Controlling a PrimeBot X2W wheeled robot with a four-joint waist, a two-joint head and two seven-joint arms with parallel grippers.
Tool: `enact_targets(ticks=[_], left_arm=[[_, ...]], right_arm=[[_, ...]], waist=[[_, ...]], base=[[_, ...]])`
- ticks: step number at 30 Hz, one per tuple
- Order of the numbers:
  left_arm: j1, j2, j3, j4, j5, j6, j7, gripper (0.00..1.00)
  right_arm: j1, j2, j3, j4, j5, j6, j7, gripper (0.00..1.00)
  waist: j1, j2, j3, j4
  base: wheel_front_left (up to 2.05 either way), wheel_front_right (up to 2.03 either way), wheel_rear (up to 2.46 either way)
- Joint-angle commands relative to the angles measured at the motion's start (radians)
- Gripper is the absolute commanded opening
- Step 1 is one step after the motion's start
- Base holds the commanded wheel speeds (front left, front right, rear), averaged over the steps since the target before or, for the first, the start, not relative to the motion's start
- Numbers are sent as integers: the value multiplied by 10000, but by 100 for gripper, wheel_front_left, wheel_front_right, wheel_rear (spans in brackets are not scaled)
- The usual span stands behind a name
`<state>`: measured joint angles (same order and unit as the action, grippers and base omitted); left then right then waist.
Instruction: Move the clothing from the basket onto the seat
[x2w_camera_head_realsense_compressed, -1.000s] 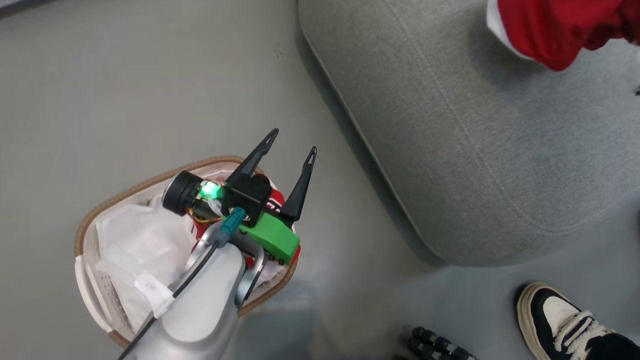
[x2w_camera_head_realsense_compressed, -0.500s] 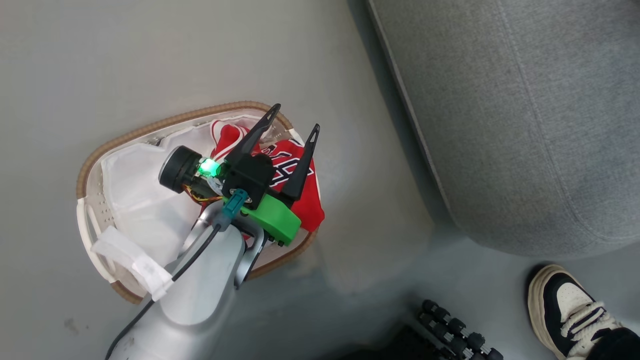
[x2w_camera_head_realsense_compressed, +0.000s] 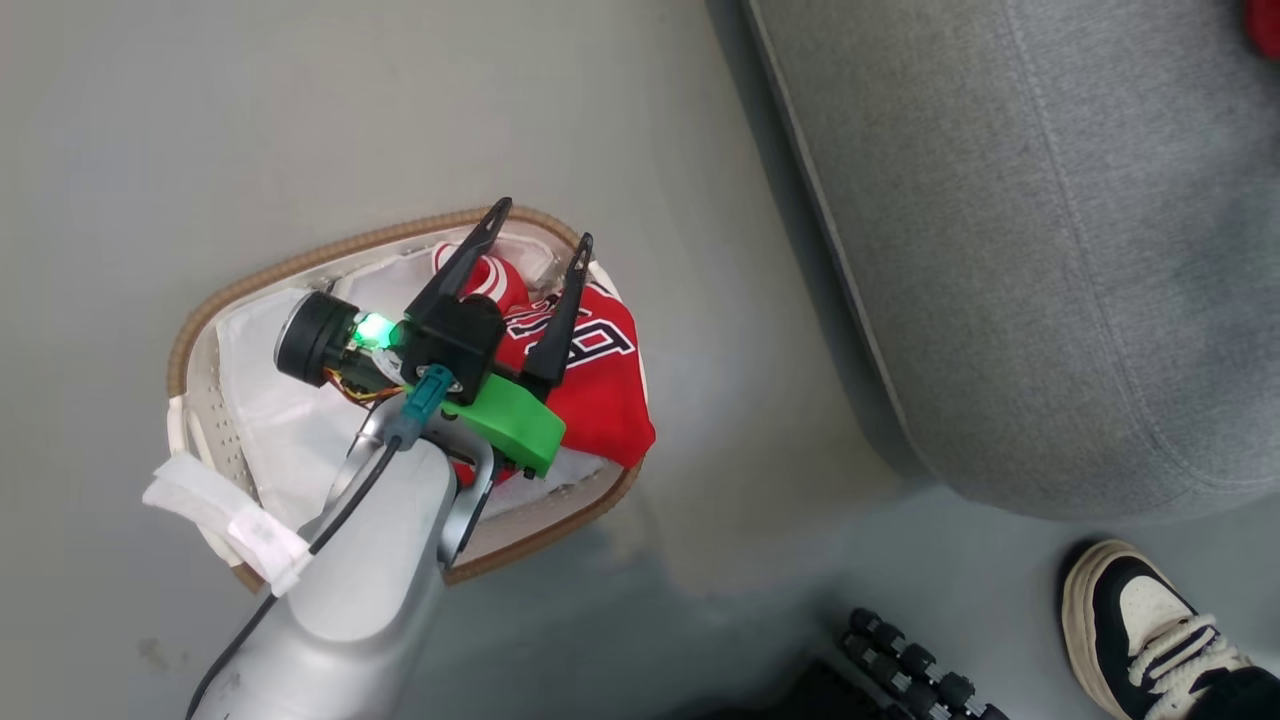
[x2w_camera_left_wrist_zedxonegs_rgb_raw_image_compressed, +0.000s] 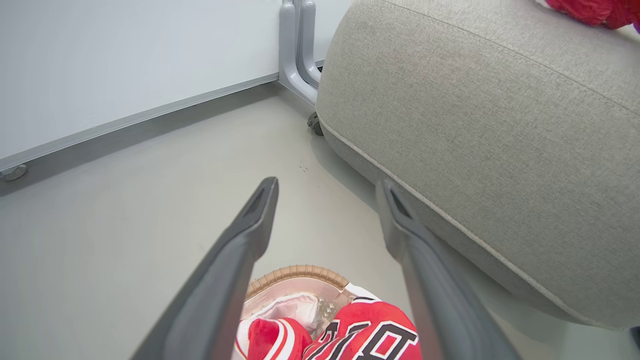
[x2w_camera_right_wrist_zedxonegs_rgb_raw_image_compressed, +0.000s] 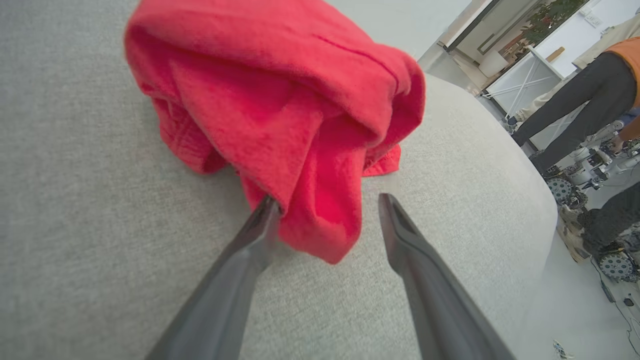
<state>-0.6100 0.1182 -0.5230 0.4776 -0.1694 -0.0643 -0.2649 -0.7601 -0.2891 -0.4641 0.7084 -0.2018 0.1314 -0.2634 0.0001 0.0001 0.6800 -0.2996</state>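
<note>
The right pincer (x2w_camera_right_wrist_zedxonegs_rgb_raw_image_compressed: 327, 199) has just opened; the plain red garment (x2w_camera_right_wrist_zedxonegs_rgb_raw_image_compressed: 280, 90) lies on the seat (x2w_camera_right_wrist_zedxonegs_rgb_raw_image_compressed: 75, 200) at its fingertips. Send your open left pincer (x2w_camera_head_realsense_compressed: 542, 222) down to the lettered garment (x2w_camera_head_realsense_compressed: 600, 390) directly below it in the basket (x2w_camera_head_realsense_compressed: 300, 262).

Grey floor (x2w_camera_head_realsense_compressed: 300, 120), basket (x2w_camera_head_realsense_compressed: 200, 395), seat (x2w_camera_head_realsense_compressed: 1050, 250), shoe (x2w_camera_head_realsense_compressed: 1130, 620)

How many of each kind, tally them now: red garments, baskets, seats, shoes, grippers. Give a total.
Red garments: 2, the lettered garment in the basket and the plain garment on the seat
Baskets: 1
Seats: 1
Shoes: 1, the shoe
Grippers: 2, left gripper, right gripper
Total: 7
</note>
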Motion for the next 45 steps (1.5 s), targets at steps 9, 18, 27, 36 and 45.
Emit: enact_targets(ticks=[9, 18, 27, 36, 45], left_arm=[[519, 131, 463, -270, 13, 282, 9, 100], [1438, 170, 1260, -812, 289, 705, 9, 100], [2494, 15, 2337, -1418, 415, 1059, 7, 100], [3392, -315, 3333, -1564, 461, 1109, 9, 100], [4384, -577, 4008, -1637, 605, 943, 9, 100]], right_arm=[[1604, 631, 379, -901, 892, -14, -19, 100], [2451, 1084, 1686, -1930, 1714, -14, -19, 100], [2812, 1320, 2740, -2582, 2461, -14, -19, 100], [3167, 1451, 3583, -2702, 2669, -14, -17, 100], [3964, 1674, 4244, -2987, 2900, -14, -19, 100]], waist=[[-1, -1, -950, -55], [-1, -1, -1993, 331], [-1, -1, -2954, 1130], [-1, -1, -3780, 2004], [-1, -1, -4722, 2625]], base=[[0, 0, 0], [0, 0, 0], [0, 0, 0], [0, 0, 0], [0, 0, 0]])
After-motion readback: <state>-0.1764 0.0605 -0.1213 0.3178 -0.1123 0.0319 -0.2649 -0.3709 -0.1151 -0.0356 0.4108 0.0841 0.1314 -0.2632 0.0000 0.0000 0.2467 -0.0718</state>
